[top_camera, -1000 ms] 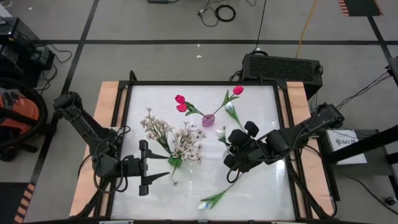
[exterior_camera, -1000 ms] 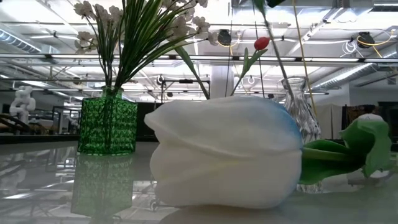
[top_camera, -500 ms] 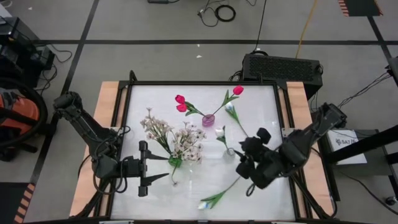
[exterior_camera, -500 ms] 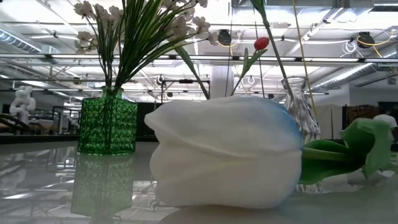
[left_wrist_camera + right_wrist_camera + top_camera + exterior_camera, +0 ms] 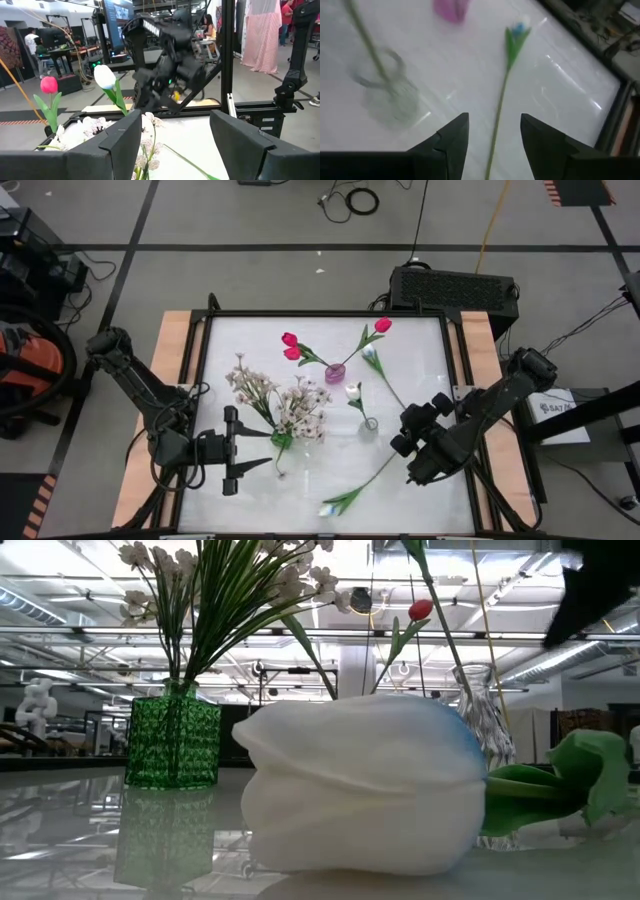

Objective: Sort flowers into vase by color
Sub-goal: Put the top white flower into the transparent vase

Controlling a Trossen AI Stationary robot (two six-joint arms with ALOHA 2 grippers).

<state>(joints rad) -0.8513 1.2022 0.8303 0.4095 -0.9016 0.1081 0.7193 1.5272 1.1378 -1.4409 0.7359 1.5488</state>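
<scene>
Right gripper hung with jaws apart, empty, right of the clear vase; left gripper waited, jaws spread.

Two matte black, jointed robot arms are showing chunky rounded housings at each joint; the left gripper is carrying flat, angular black fingers; the right gripper is showing black, wedge-shaped finger pads.

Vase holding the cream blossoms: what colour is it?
Green vase, textured glass; the low view shows it best.
</scene>
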